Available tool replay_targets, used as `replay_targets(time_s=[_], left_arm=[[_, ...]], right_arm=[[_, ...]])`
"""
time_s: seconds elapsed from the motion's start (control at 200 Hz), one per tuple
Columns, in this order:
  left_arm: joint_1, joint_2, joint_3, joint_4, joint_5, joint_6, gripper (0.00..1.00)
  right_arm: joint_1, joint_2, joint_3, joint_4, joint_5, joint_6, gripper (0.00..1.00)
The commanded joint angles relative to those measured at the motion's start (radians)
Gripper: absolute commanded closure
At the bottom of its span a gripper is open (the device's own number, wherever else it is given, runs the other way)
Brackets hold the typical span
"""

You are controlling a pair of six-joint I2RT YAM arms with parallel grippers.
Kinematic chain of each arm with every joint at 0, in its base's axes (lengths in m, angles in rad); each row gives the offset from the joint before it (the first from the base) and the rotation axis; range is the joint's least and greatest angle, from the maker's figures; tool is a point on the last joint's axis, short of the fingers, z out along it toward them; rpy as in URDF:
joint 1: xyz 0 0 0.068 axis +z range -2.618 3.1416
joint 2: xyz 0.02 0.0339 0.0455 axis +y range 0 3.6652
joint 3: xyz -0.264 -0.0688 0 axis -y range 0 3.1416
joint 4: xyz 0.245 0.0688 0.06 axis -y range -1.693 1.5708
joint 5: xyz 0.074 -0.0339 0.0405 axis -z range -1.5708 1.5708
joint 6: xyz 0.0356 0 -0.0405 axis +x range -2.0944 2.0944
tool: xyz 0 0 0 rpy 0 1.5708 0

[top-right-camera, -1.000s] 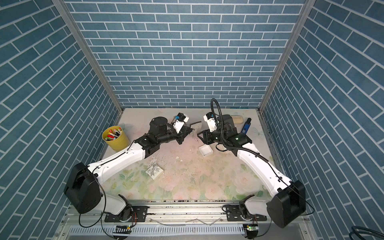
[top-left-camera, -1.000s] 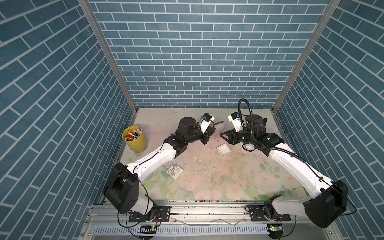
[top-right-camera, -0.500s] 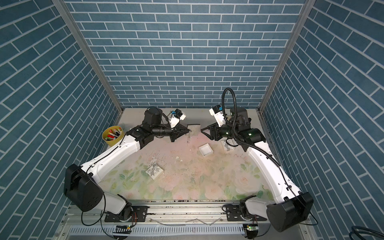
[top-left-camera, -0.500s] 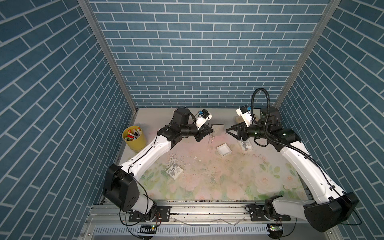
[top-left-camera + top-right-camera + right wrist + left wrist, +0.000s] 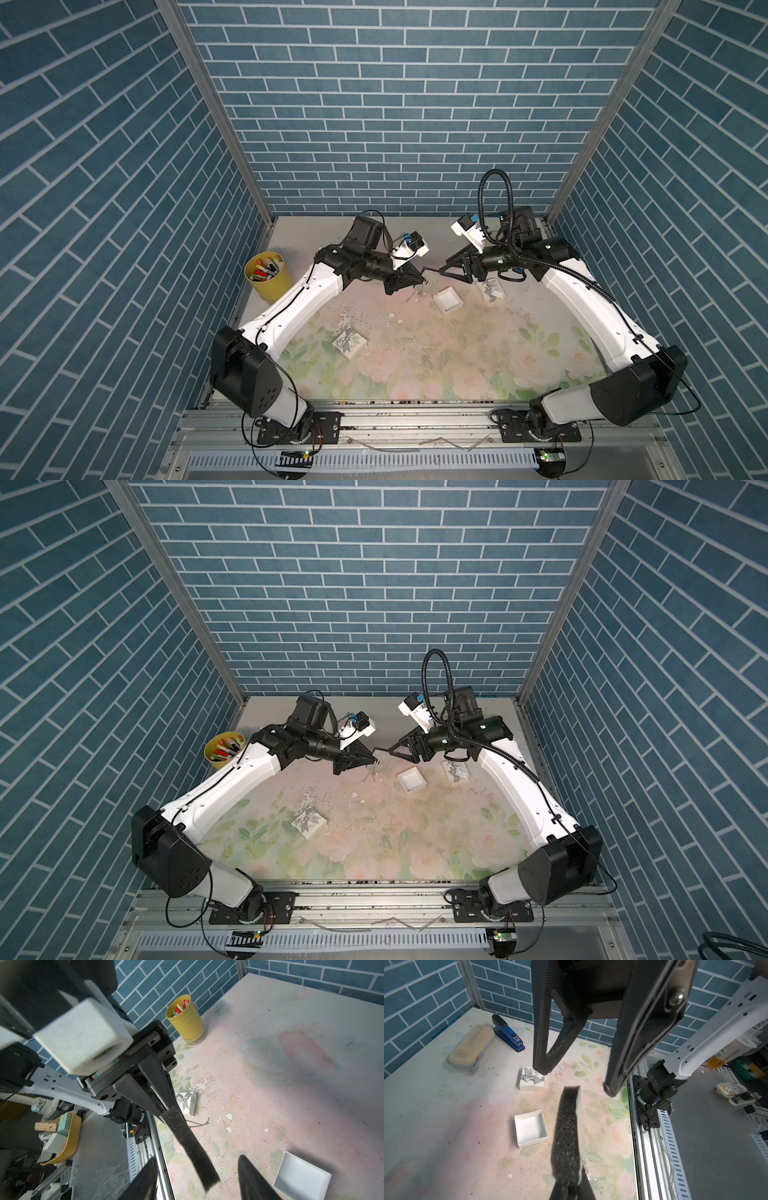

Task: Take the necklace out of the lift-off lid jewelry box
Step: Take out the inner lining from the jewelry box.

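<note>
Clenching the left gripper (image 5: 169, 1108) on one end of the foam insert (image 5: 187, 1138), up off the table, with the necklace (image 5: 198, 1123) dangling beneath at 9 o'clock from the emptied box base (image 5: 448, 300), and holding the right gripper (image 5: 576, 1082) released at the free end, seemingly for steadying it.
</note>
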Motion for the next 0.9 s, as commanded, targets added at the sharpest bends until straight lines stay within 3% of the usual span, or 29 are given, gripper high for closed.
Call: replay_targets(time_s=[0.0, 0.16, 0.23, 0.455, 0.545, 0.615, 0.75, 0.895], left_arm=[[0.003, 0.015, 0.042, -0.111, 0.027, 0.073, 0.89], [0.002, 0.022, 0.06, -0.14, 0.029, 0.089, 0.89], [0.003, 0.026, 0.067, -0.148, 0.031, 0.097, 0.89], [0.003, 0.05, 0.124, -0.221, 0.009, 0.13, 0.88], [0.002, 0.053, 0.144, -0.24, -0.009, 0.137, 0.87], [0.002, 0.055, 0.155, -0.248, -0.019, 0.138, 0.86], [0.002, 0.048, 0.171, -0.256, -0.054, 0.137, 0.75], [0.003, 0.019, 0.169, -0.233, -0.107, 0.121, 0.5]], right_arm=[[0.019, 0.032, 0.037, -0.079, -0.047, -0.144, 0.38], [0.051, 0.085, 0.063, -0.136, -0.051, -0.181, 0.39], [0.056, 0.104, 0.067, -0.144, -0.053, -0.188, 0.44], [0.058, 0.117, 0.058, -0.148, -0.074, -0.219, 0.84], [0.062, 0.115, 0.048, -0.136, -0.082, -0.232, 0.95], [0.061, 0.112, 0.034, -0.113, -0.094, -0.226, 0.97], [0.061, 0.094, -0.012, -0.019, -0.11, -0.17, 1.0], [0.058, 0.044, -0.094, 0.141, -0.091, -0.093, 1.0]])
